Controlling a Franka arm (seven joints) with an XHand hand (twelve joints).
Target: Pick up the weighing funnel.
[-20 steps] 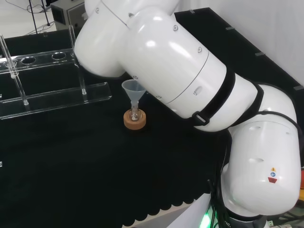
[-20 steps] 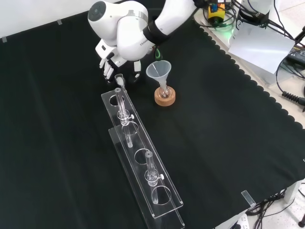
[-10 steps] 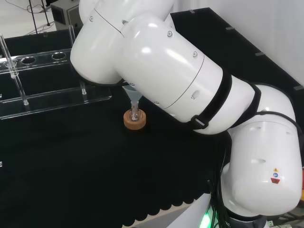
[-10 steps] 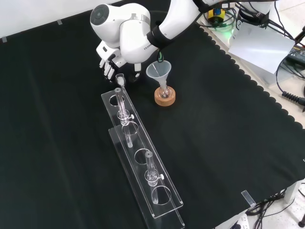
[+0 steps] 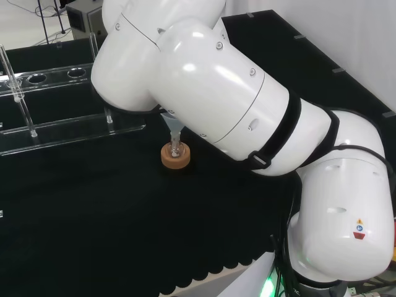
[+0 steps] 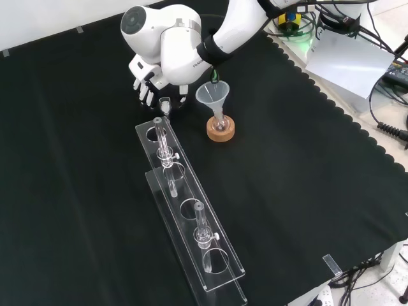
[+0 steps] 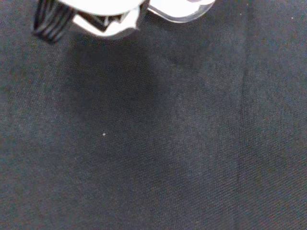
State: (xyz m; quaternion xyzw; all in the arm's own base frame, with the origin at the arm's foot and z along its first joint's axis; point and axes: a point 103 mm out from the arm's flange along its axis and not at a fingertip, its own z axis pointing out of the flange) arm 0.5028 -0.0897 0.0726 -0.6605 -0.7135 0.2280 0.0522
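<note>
On the black cloth (image 6: 76,191), seen from the front, the weighing funnel (image 6: 165,103) is pinched in the hand (image 6: 144,83), just beyond the rack (image 6: 191,223). Rightward, the funnel (image 6: 212,94) is seated in a flask (image 6: 220,121) on a cork ring (image 6: 220,132). A sticker (image 5: 356,233) is borne by the arm (image 5: 247,111).
</note>
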